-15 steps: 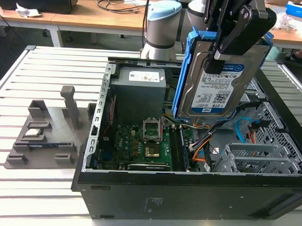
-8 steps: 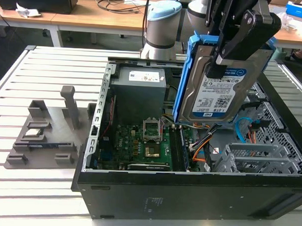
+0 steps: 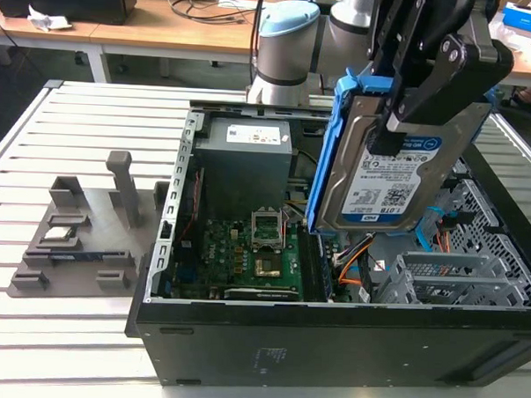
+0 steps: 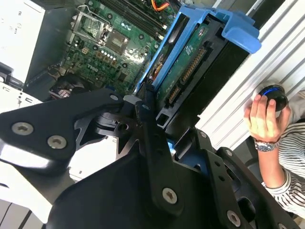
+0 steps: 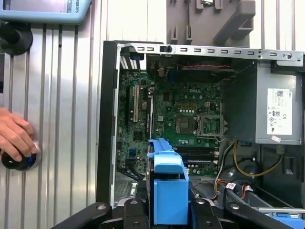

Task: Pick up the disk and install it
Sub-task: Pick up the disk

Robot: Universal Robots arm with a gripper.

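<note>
The disk (image 3: 392,174) is a silver drive with a white-and-blue label in a blue bracket. It hangs nearly upright above the open computer case (image 3: 330,343), over its right half in the exterior view. My black gripper (image 3: 411,104) is shut on its upper part. In the second wrist view the disk (image 4: 188,62) shows its green circuit side, clamped in the gripper (image 4: 159,119). In the first wrist view the disk's blue bracket (image 5: 167,183) stands edge-on in my gripper (image 5: 169,212), above the motherboard (image 5: 183,112).
A metal drive cage (image 3: 460,278) sits at the case's right end and a grey power supply (image 3: 248,154) at its back. On the slatted table stands a grey parts fixture (image 3: 79,235). A person's hand (image 5: 14,138) rests on a round knob (image 5: 19,161) beside the case.
</note>
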